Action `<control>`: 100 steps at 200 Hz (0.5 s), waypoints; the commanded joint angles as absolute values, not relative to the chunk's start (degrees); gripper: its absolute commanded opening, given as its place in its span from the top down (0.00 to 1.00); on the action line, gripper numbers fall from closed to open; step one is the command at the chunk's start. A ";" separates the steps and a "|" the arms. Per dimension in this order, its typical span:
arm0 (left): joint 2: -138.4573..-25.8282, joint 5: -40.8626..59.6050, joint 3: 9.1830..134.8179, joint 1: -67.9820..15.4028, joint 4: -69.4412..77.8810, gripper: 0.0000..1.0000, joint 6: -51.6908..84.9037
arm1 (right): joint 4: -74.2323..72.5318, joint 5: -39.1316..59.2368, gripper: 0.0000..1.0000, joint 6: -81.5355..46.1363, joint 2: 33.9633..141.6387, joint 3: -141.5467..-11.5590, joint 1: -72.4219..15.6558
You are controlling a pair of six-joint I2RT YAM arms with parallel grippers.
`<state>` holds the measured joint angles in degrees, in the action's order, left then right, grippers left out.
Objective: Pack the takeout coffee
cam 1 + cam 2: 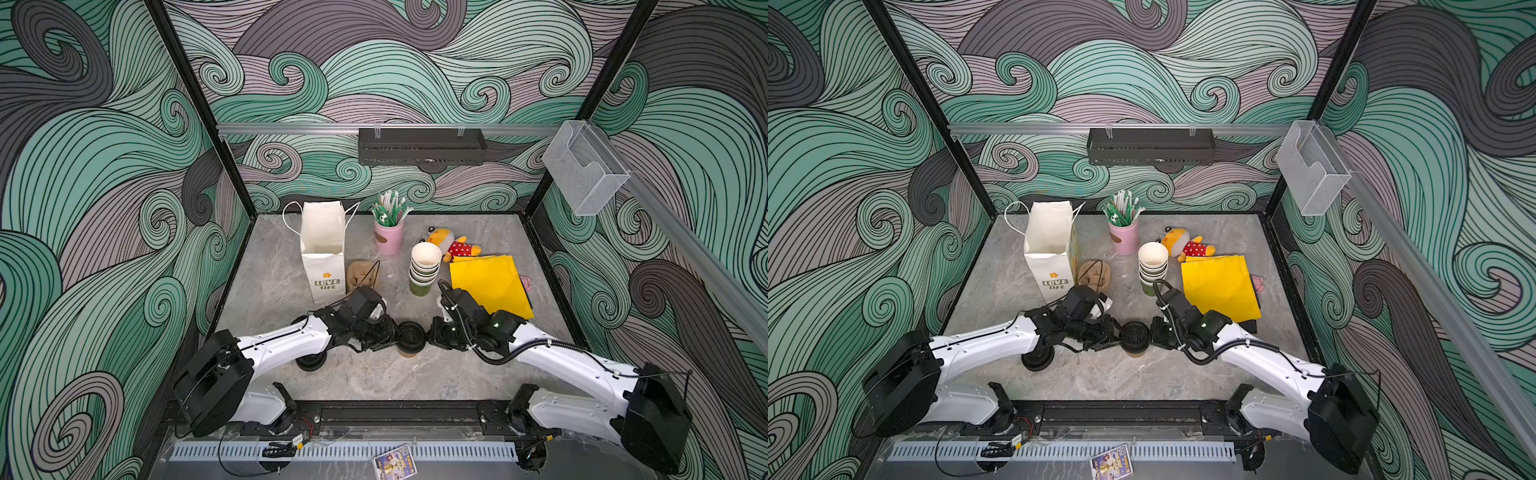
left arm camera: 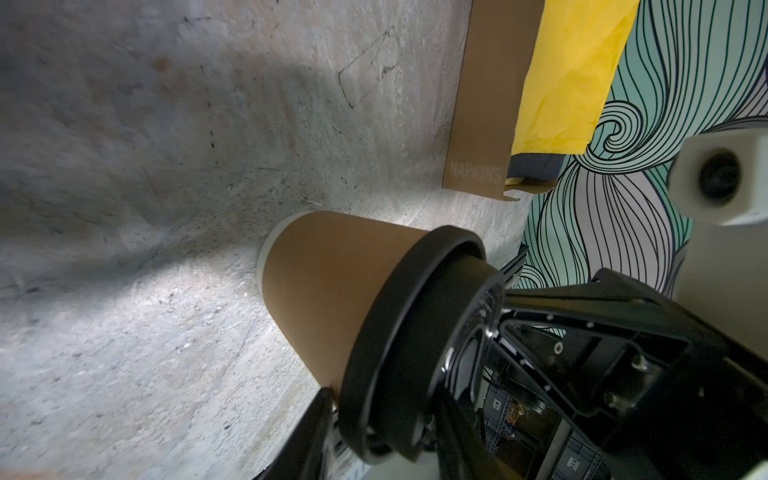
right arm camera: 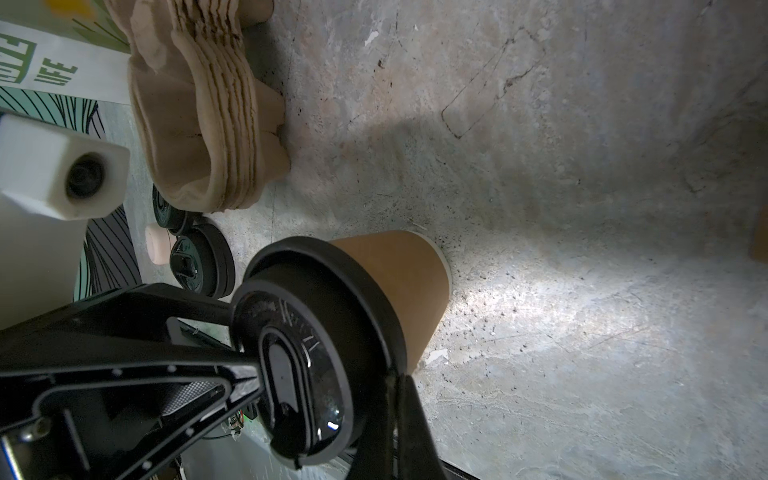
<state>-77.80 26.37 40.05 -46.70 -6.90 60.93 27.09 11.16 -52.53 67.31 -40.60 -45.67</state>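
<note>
- Location: the brown cup [image 1: 408,354] stands upright on the table [image 1: 374,386] at the front middle, between the two arms. It is well apart from the paper bag [image 1: 328,274] at the back left. Its black lid [image 1: 411,332] sits on top.
- Left gripper [image 1: 391,335]: the fingers are partly closed around the top of the brown cup, and one pad [image 2: 307,432] touches the wall just under the lid's rim. Judged purpose: to brace the cup so that it neither slides nor tips under a push.
- Right gripper [image 1: 432,333]: the fingers are closed together with nothing between them. The tip rests against the lid's edge on the side opposite the left gripper. Judged purpose: to act as a blunt pusher that seats the lid (a closed tip presses more firmly than a spread pair).
- Step in hand: seating the lid appears to be the current step, and the cup is not yet in the bag. No second lidded cup shows in any view.
- Supplies: loose lids [image 3: 199,266] lie under the left arm, and a stack of pulp carriers [image 3: 208,124] lies beside the bag. The stack of lidless cups [image 1: 424,266] stands behind the right arm.
- Caution: an uneven push may leave one side of the rim unseated, and the paper wall may dent under a hard squeeze.
</note>
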 commanded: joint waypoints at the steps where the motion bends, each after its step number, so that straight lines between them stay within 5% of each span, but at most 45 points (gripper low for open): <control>1: -79.56 24.35 40.34 -47.46 -10.79 0.60 59.90 | 34.25 9.79 0.97 -51.35 74.09 -36.51 -46.32; 23: -79.19 24.18 40.10 -47.46 -10.88 0.60 59.95 | 35.40 9.66 0.95 -50.38 72.16 -38.52 -46.54; 68: -79.39 24.26 40.18 -47.46 -10.32 0.60 60.01 | 34.92 6.34 0.74 -46.60 64.43 -44.40 -46.11; 100: -79.80 24.48 40.69 -47.61 -10.20 0.61 59.90 | 32.39 6.39 0.74 -45.83 66.70 -44.71 -43.97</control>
<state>-77.95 26.11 40.16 -46.72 -6.48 60.93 32.75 8.29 -47.29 65.43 -43.42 -45.19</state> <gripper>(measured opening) 0.396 0.265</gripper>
